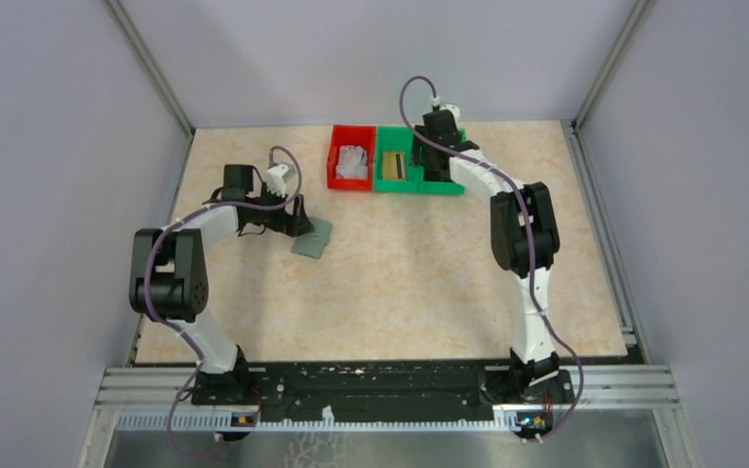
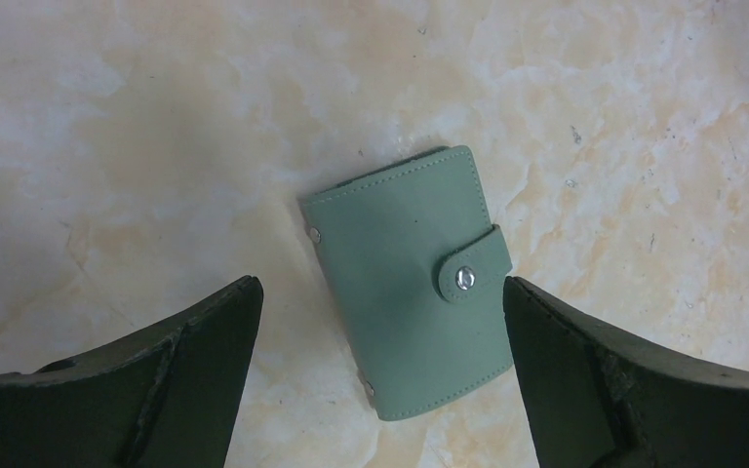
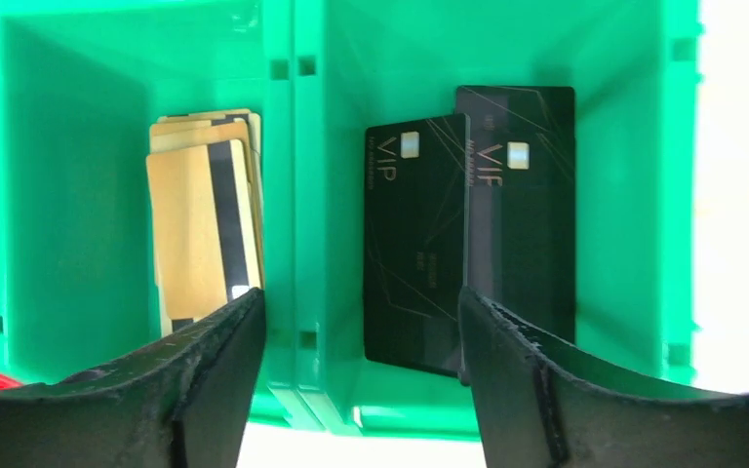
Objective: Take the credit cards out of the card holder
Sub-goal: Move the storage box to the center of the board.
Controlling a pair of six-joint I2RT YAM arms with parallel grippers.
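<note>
One flat card holder [image 2: 405, 283], long axis diagonal

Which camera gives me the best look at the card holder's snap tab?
Left wrist: the card holder lies flat, closed, its tab snapped shut, in full view between the open jaws. Top external shows only a small grey-green patch beside the left gripper, no tab detail. Right wrist sees just bins and cards.

Lying in view: one card holder [image 2: 410, 283], one red bin [image 1: 333, 156], two green bins [image 3: 78, 58], two black cards [image 3: 416, 244], at least three gold cards [image 3: 195, 234].
</note>
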